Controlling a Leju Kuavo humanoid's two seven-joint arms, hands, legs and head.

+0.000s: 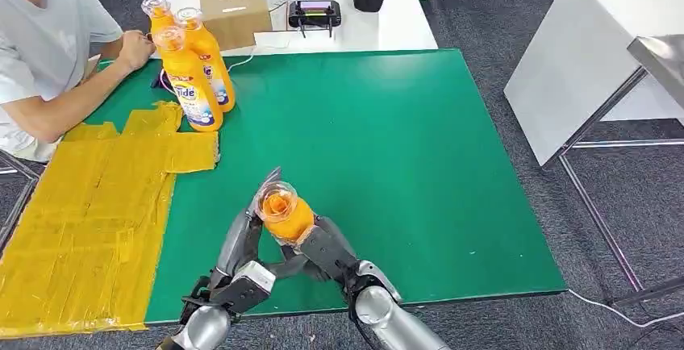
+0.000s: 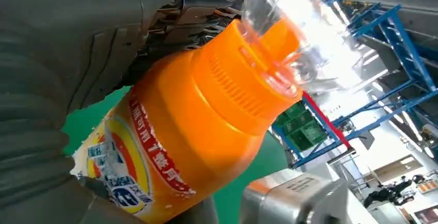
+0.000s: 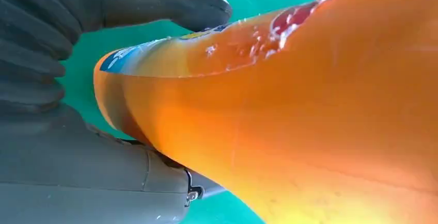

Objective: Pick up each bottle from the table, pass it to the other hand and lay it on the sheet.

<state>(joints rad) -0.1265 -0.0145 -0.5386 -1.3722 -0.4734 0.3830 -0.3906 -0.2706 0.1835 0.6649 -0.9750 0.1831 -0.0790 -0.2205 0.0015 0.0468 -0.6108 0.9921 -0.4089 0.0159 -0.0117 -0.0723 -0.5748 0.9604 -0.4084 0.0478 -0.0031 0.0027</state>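
An orange detergent bottle (image 1: 284, 211) with a clear cap stands upright above the green table (image 1: 387, 148) near its front edge, between my two hands. My right hand (image 1: 323, 247) grips its lower body; the right wrist view has the bottle (image 3: 289, 131) pressed against the palm under the thumb. My left hand (image 1: 242, 245) lies against the other side with its fingers (image 1: 264, 190) reaching up past the cap. In the left wrist view the bottle (image 2: 206, 115) sits between thumb and dark fingers (image 2: 191, 12). The yellow sheet (image 1: 89, 205) covers the table's left part.
Three more orange bottles (image 1: 193, 84) stand at the back left by the sheet's far corner. A person (image 1: 48, 52) sits at the left edge, one hand near those bottles. A cardboard box (image 1: 234, 11) and a controller (image 1: 314, 13) lie on the white table behind.
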